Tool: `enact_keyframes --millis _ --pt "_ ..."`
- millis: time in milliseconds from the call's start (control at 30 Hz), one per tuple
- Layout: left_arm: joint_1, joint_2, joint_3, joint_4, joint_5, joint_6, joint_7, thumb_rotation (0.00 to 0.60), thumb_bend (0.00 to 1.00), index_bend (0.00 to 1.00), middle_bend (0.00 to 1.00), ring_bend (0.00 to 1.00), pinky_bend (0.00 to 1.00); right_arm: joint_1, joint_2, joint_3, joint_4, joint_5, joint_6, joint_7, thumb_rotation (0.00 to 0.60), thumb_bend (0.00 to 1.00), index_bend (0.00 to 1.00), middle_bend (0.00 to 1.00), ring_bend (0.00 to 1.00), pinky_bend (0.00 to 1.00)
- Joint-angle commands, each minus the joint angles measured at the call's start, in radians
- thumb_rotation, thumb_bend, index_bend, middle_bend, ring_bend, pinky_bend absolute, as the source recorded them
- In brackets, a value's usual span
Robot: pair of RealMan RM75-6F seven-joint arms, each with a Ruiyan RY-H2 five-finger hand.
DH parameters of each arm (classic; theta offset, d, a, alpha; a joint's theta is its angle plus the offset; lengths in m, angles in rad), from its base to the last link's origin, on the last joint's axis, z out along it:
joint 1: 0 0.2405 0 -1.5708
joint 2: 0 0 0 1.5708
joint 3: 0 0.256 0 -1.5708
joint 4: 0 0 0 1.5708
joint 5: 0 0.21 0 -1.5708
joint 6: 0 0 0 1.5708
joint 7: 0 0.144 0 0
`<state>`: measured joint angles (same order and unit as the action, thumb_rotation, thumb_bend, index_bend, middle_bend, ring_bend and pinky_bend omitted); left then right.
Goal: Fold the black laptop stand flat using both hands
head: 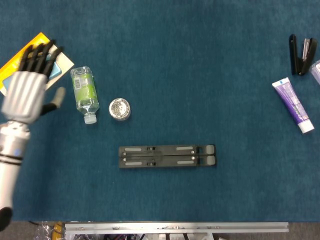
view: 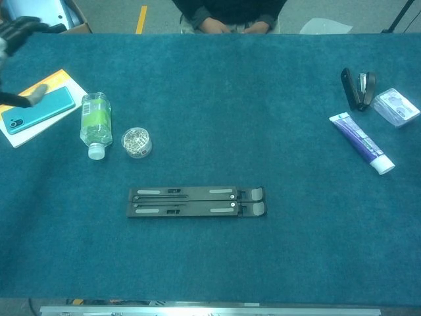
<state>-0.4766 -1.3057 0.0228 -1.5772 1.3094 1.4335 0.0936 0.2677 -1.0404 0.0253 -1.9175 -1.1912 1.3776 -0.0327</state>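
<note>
Your left hand (head: 25,92) hovers at the far left of the table, holding nothing, its dark fingers (head: 39,56) spread and the thumb stuck out to the side. From the head camera it covers most of the blue phone (head: 56,70) lying on the yellow booklet (head: 36,42), so you only see a corner of each there. The chest view cuts the hand off at the left edge; only blurred fingertips and the thumb tip show, just above the phone. Your right hand appears in neither view.

Your laptop stand (head: 167,156) lies flat on the blue table cloth (head: 200,75), near the front middle, its two black bars closed side by side with the hinged ends to the right. Nothing touches it, and it sits well apart from your left hand.

Between hand and stand you have a small plastic bottle (head: 84,94) with a green label lying on its side, cap toward you, and just beside it a small round clear tub (head: 120,108) whose contents are too small to make out. Over at the right edge sit a black stapler (head: 301,54), a purple and white tube (head: 293,105), and a clear little box (view: 395,106) that the head camera clips to a sliver.
</note>
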Motion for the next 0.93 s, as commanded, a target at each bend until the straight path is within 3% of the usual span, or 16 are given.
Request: enact_keyframes --millis 33,300,500,933 --pt "0.046 0.043 0.014 0.006 0.016 0.024 -0.032 0.6 0.4 0.0 0.01 0.0 0.0 -0.04 -0.004 -0.018 0.016 -0.014 0.034 -0.017 0.481 0.26 0.0 0.13 0.0 0.03" --pt "0.155 0.105 0.031 -0.017 0.054 0.098 -0.074 0.6 0.4 0.0 0.01 0.0 0.0 -0.117 0.005 -0.036 0.029 -0.056 0.094 -0.012 0.48 0.26 0.0 0.13 0.0 0.03" --pt "0.207 0.146 0.045 -0.05 0.055 0.094 -0.055 0.6 0.4 0.0 0.01 0.0 0.0 -0.142 0.016 -0.028 0.035 -0.077 0.101 0.007 0.481 0.26 0.0 0.13 0.0 0.03" --pt "0.266 0.168 0.015 -0.068 0.067 0.095 -0.046 0.6 0.4 0.0 0.01 0.0 0.0 -0.17 0.012 -0.012 0.022 -0.121 0.104 -0.006 0.482 0.26 0.0 0.13 0.0 0.03"
